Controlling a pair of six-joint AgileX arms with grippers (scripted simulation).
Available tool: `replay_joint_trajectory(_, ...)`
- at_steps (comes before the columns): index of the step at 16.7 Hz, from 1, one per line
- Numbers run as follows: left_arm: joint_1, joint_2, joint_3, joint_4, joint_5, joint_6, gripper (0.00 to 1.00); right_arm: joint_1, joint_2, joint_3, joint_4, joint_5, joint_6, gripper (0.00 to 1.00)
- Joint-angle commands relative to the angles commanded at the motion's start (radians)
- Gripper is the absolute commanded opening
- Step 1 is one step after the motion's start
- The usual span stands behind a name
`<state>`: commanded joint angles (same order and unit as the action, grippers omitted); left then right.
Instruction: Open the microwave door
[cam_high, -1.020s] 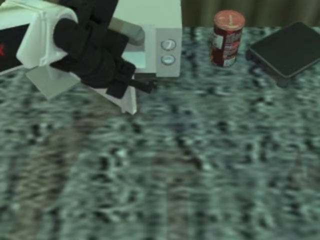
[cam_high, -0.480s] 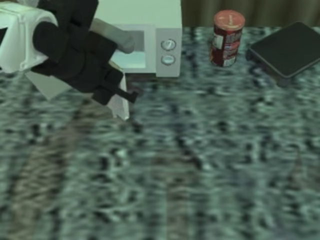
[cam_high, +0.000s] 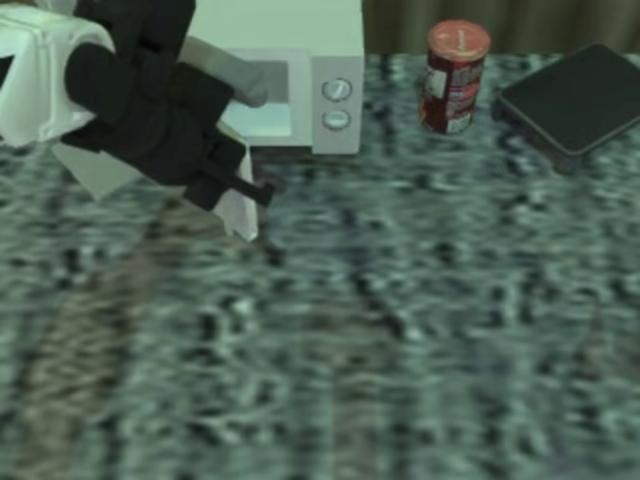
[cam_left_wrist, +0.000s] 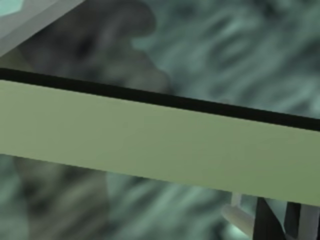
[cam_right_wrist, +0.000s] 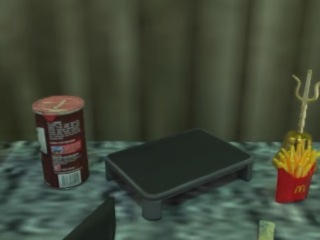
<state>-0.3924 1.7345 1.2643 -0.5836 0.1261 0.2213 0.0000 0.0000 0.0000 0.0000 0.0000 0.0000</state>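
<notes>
The pale grey-white microwave (cam_high: 300, 30) stands at the table's back left, its two knobs (cam_high: 337, 104) facing front. Its cavity (cam_high: 268, 112) shows, because the microwave door (cam_high: 240, 214) stands swung out toward the table's front. My left gripper (cam_high: 252, 188) is at the door's free edge, shut on it. In the left wrist view the door's thin edge (cam_left_wrist: 160, 145) fills the middle as a pale band, with a pale handle bar (cam_left_wrist: 239, 219) beside a dark finger (cam_left_wrist: 265, 225). My right gripper (cam_right_wrist: 180, 235) is outside the top view, parked and open.
A red can (cam_high: 455, 78) stands right of the microwave, and a flat dark slab (cam_high: 580, 98) lies at the back right. The right wrist view also shows a fries carton (cam_right_wrist: 296, 177) with a small gold trophy (cam_right_wrist: 302, 107) behind it, before a curtain.
A second ago my left arm moved left and a little toward the front, pulling the door's free edge with it and swinging it wider. Over the last half second nothing moved.
</notes>
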Motion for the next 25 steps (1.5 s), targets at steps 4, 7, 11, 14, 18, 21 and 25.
replay_joint_trajectory(4, 0.0, 0.0, 0.0, 0.0, 0.0, 0.0, 0.0, 0.0, 0.0, 0.0, 0.0, 0.0, 0.0, 1.0)
replay_joint_trajectory(7, 0.0, 0.0, 0.0, 0.0, 0.0, 0.0, 0.0, 0.0, 0.0, 0.0, 0.0, 0.0, 0.0, 1.0)
replay_joint_trajectory(11, 0.0, 0.0, 0.0, 0.0, 0.0, 0.0, 0.0, 0.0, 0.0, 0.0, 0.0, 0.0, 0.0, 1.0)
replay_joint_trajectory(14, 0.0, 0.0, 0.0, 0.0, 0.0, 0.0, 0.0, 0.0, 0.0, 0.0, 0.0, 0.0, 0.0, 1.0)
replay_joint_trajectory(18, -0.003, 0.002, -0.003, 0.0, 0.007, 0.001, 0.0, 0.0, 0.0, 0.0, 0.0, 0.0, 0.0, 1.0)
replay_joint_trajectory(21, 0.02, -0.012, -0.015, -0.008, 0.034, 0.054, 0.0, 0.0, 0.0, 0.0, 0.0, 0.0, 0.0, 1.0)
replay_joint_trajectory(25, 0.062, -0.034, -0.046, -0.03, 0.084, 0.157, 0.0, 0.0, 0.0, 0.0, 0.0, 0.0, 0.0, 1.0)
